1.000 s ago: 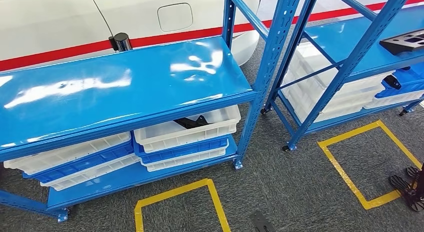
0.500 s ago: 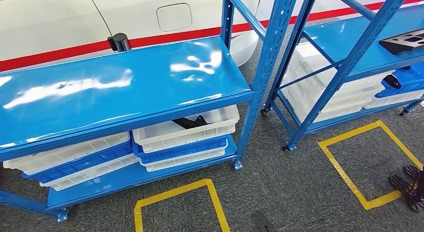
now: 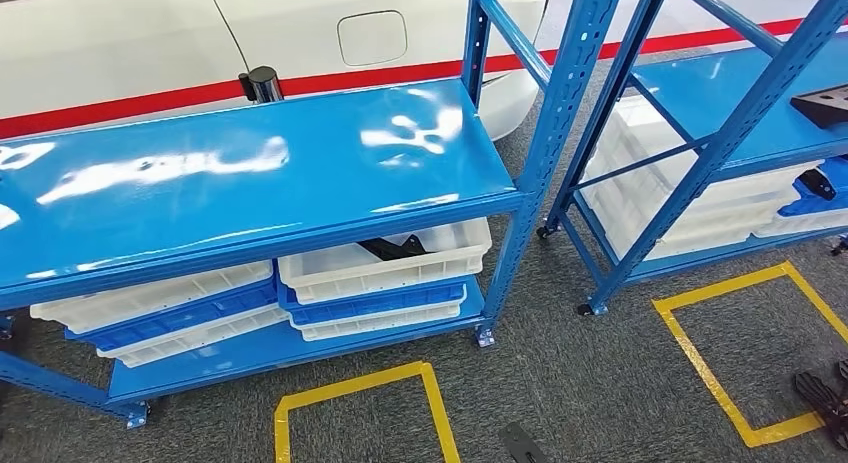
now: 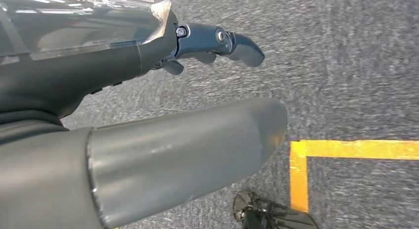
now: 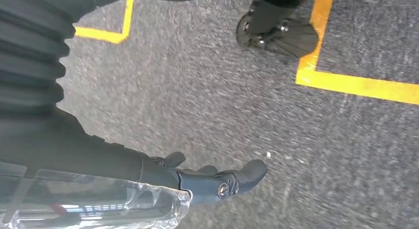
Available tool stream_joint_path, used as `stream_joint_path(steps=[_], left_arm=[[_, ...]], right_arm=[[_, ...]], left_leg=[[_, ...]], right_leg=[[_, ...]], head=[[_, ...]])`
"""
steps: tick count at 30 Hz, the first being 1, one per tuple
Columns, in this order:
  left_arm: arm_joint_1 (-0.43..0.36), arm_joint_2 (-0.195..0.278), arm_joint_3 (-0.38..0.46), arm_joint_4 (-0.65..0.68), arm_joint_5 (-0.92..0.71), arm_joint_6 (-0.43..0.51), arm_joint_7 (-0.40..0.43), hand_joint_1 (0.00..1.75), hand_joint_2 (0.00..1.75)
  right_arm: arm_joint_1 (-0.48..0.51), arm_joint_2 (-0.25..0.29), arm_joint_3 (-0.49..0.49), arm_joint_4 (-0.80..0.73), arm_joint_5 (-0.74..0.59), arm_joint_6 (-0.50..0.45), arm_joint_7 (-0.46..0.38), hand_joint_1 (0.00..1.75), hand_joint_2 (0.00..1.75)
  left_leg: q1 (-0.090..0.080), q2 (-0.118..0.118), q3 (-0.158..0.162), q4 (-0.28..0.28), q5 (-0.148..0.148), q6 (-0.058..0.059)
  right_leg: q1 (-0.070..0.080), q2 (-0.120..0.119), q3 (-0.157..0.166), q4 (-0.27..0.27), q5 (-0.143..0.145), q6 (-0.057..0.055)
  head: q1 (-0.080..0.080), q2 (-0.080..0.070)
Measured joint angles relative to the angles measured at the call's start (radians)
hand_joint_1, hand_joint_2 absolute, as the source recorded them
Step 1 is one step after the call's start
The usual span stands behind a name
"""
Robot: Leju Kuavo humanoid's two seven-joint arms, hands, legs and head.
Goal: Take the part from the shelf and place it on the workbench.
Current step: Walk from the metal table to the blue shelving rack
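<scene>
A black part (image 3: 395,248) lies in a white tray (image 3: 440,258) under the glossy top of the left blue rack (image 3: 250,173). On the right blue rack (image 3: 700,83) a flat black part (image 3: 825,103) rests on the shelf at the picture's edge. Another dark piece (image 3: 815,183) sits by a blue tray below it. My left hand (image 4: 113,66) hangs over grey carpet with its fingers (image 4: 217,41) stretched out and its thumb (image 4: 197,145) apart, holding nothing. My right hand (image 5: 74,150) also hangs over the carpet, its fingers (image 5: 222,182) extended and empty.
Stacked white and blue trays (image 3: 170,318) fill the left rack's lower level, and more white trays (image 3: 680,193) sit in the right rack. Yellow tape squares (image 3: 350,393) (image 3: 720,363) mark the carpet in front. A white car with a red stripe (image 3: 120,43) stands behind the racks.
The whole picture has shifted right and slightly down, so the camera has moved. The racks, trays and parts keep their places relative to each other.
</scene>
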Motion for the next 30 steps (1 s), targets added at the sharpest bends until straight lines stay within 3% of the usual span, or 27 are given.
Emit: stream_joint_path(steps=[2,4,6,8,9,10,11,12,13,15,16,18,19,21,23,24,25,26,28,29,30], left_arm=[[0.001,0.000,0.001,0.000,0.000,0.000,0.000,0.00,0.00],[0.001,0.000,0.001,0.000,0.000,0.000,0.000,0.00,0.00],[0.000,0.000,0.001,0.000,0.000,0.000,0.000,0.00,0.00],[-0.001,0.000,0.001,0.000,-0.001,0.000,0.000,0.00,0.00],[-0.001,0.000,0.001,0.000,-0.001,0.000,0.000,0.00,0.00],[0.001,0.000,0.001,0.000,-0.001,0.000,0.000,0.00,0.00],[0.002,0.000,0.001,0.000,-0.001,0.000,0.000,0.00,0.00],[0.002,0.000,0.001,0.000,-0.001,0.000,0.000,0.00,0.00],[0.001,0.001,0.001,0.000,-0.001,0.000,0.000,0.00,0.00],[-0.002,0.002,0.001,0.000,-0.001,0.000,0.000,0.00,0.00],[-0.004,0.002,0.001,0.000,-0.001,-0.001,0.000,0.00,0.00],[-0.004,0.002,0.001,0.000,-0.002,-0.001,0.000,0.00,0.00],[-0.004,0.002,0.001,0.000,-0.002,-0.001,0.000,0.00,0.00],[-0.007,0.001,0.001,0.000,-0.003,-0.002,0.000,0.00,0.00],[-0.010,-0.001,0.001,0.000,-0.004,-0.002,0.000,0.00,0.00],[-0.010,-0.002,0.001,0.000,-0.004,-0.002,0.000,0.00,0.00],[-0.009,-0.002,0.001,0.000,-0.004,-0.002,0.000,0.00,0.00],[-0.009,-0.002,0.001,0.000,-0.004,-0.002,0.000,0.00,0.00],[-0.009,-0.003,0.001,0.000,-0.004,-0.002,0.000,0.00,0.00],[-0.009,-0.003,0.001,0.000,-0.004,-0.002,0.000,0.00,0.00],[-0.009,-0.003,0.001,0.000,-0.004,-0.002,0.000,0.00,0.00]], right_arm=[[0.000,0.001,0.000,0.000,0.000,0.000,0.001,0.00,1.75],[0.001,0.000,0.000,0.000,0.000,0.000,0.002,0.00,1.75],[0.000,-0.001,0.000,0.000,0.000,0.000,0.002,0.00,1.75],[0.002,-0.001,0.000,0.000,0.000,0.000,0.002,0.00,1.75],[0.003,0.000,0.000,0.000,0.000,0.000,0.002,0.00,1.75],[0.003,0.000,0.000,0.000,-0.001,0.000,0.002,0.00,1.75],[0.003,0.000,0.000,0.000,-0.001,0.000,0.003,0.00,1.75],[0.002,0.000,0.000,0.000,-0.001,0.000,0.003,0.00,1.75],[0.001,0.001,0.000,0.000,-0.001,0.000,0.003,0.00,1.75],[0.000,0.002,0.000,0.000,-0.001,-0.001,0.003,0.00,1.75],[0.000,0.003,0.000,0.000,-0.001,-0.002,0.003,0.00,1.75],[-0.001,0.003,0.000,0.000,-0.002,-0.002,0.003,0.00,1.75],[-0.001,0.003,0.000,0.000,-0.001,-0.002,0.002,0.00,1.75],[-0.001,0.002,0.000,0.000,-0.001,-0.002,0.002,0.00,0.87],[0.002,0.000,0.000,0.000,-0.001,-0.003,0.002,0.00,0.00],[0.004,-0.001,0.000,0.000,0.000,-0.004,0.002,0.00,0.00],[0.005,-0.002,0.000,0.000,0.001,-0.005,0.002,0.00,0.00],[0.005,-0.003,0.000,0.000,0.002,-0.006,0.001,0.00,0.00],[0.004,-0.004,0.000,0.000,0.003,-0.007,-0.001,0.00,0.00],[0.003,-0.004,0.000,0.000,0.003,-0.008,-0.001,0.00,0.00],[0.003,-0.004,0.000,0.000,0.003,-0.008,-0.001,0.00,0.00]], left_leg=[[0.001,-0.013,-0.004,-0.001,0.002,-0.013],[0.005,0.002,-0.010,0.013,-0.007,-0.020],[0.005,0.042,-0.051,0.100,-0.055,-0.022],[0.002,0.062,-0.122,0.239,-0.118,-0.020],[0.002,0.064,-0.148,0.288,-0.132,-0.018],[0.001,0.065,-0.157,0.301,-0.125,-0.013],[-0.001,0.068,-0.145,0.276,-0.101,-0.007],[-0.006,0.078,-0.115,0.216,-0.066,0.002],[-0.013,0.101,-0.079,0.145,-0.036,0.013],[-0.028,0.139,-0.033,0.049,-0.008,0.028],[-0.035,0.147,-0.028,0.035,-0.009,0.030],[-0.036,0.124,-0.030,0.028,-0.004,0.034],[-0.034,0.112,-0.028,0.022,0.000,0.038],[-0.027,0.091,-0.024,0.012,0.009,0.047],[-0.026,0.070,-0.026,0.012,0.011,0.051],[-0.026,0.060,-0.027,0.012,0.012,0.051],[-0.026,0.051,-0.026,0.012,0.011,0.050],[-0.025,0.044,-0.025,0.013,0.011,0.049],[-0.023,0.033,-0.021,0.015,0.007,0.043],[-0.025,0.029,-0.019,0.017,0.004,0.038],[-0.027,0.027,-0.019,0.018,0.002,0.033]], right_leg=[[0.005,-0.008,0.002,0.002,-0.003,-0.022],[0.006,-0.022,0.003,0.004,-0.003,-0.040],[0.009,-0.040,0.004,0.003,-0.004,-0.058],[0.020,-0.061,0.004,0.003,-0.008,-0.070],[0.025,-0.072,0.005,0.003,-0.009,-0.074],[0.029,-0.083,0.006,0.003,-0.011,-0.076],[0.033,-0.093,0.008,0.003,-0.012,-0.077],[0.036,-0.102,0.011,0.003,-0.013,-0.079],[0.039,-0.110,0.015,0.003,-0.015,-0.079],[0.047,-0.126,0.018,0.004,-0.020,-0.075],[0.050,-0.135,0.019,0.003,-0.023,-0.072],[0.050,-0.150,0.020,0.003,-0.026,-0.063],[0.049,-0.141,0.019,0.010,-0.033,-0.059],[0.046,-0.095,-0.010,0.077,-0.069,-0.059],[0.042,-0.057,-0.073,0.210,-0.123,-0.063],[0.041,-0.052,-0.103,0.265,-0.140,-0.061],[0.039,-0.050,-0.118,0.287,-0.140,-0.055],[0.037,-0.049,-0.114,0.267,-0.123,-0.045],[0.029,-0.049,-0.059,0.131,-0.058,-0.022],[0.027,-0.047,-0.032,0.067,-0.031,-0.017],[0.026,-0.046,-0.013,0.023,-0.013,-0.020]], head=[[0.000,0.000],[-0.001,0.000],[-0.002,0.000],[-0.004,0.000],[-0.004,0.000],[-0.004,0.000],[-0.004,0.000],[-0.004,0.000],[-0.003,0.000],[-0.003,0.000],[-0.003,0.000],[-0.003,0.000],[-0.002,0.000],[-0.001,0.000],[0.000,0.000],[0.000,0.000],[0.000,0.000],[0.000,0.000],[0.000,0.000],[0.000,0.000],[0.000,0.000]])
